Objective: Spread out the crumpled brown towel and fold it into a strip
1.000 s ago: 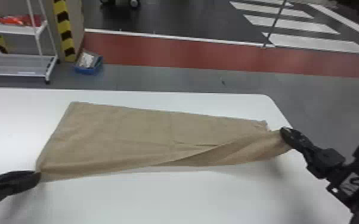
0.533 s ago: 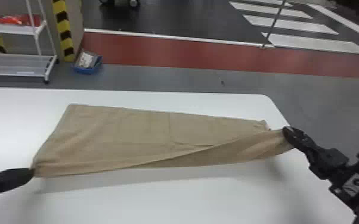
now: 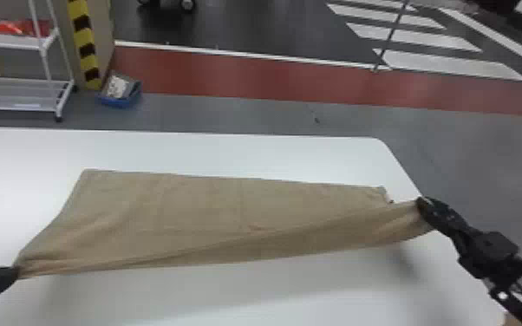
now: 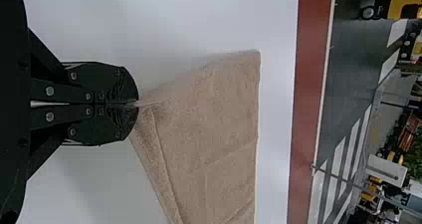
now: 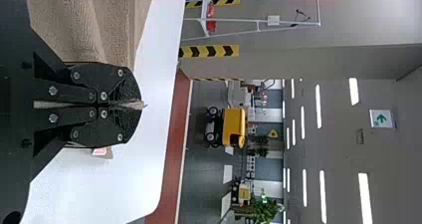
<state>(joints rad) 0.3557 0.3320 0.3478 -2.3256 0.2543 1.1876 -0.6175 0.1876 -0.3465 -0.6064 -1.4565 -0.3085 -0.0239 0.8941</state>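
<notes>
Your towel [image 3: 212, 216] lies stretched between your two grippers, with its long way running from left to right across the table [image 3: 230, 151]. Your left gripper [image 3: 16, 272] has its fingers squeezed together on the near left corner. Your right gripper [image 3: 420, 203] is squeezed on the other end, by the table's right edge. So neither arm is nearer; each has its own end. From the left one, the cloth goes right and away, toward the table's far edge. From the right one, it goes left. The next fold likely needs you to take the near side up and over, away from you, both hands together. The towel looks brown and mostly smooth. Its far side lies flat, its near side hangs up over a shadow, and a slanting fold runs along it. That slant could make a crooked strip.
</notes>
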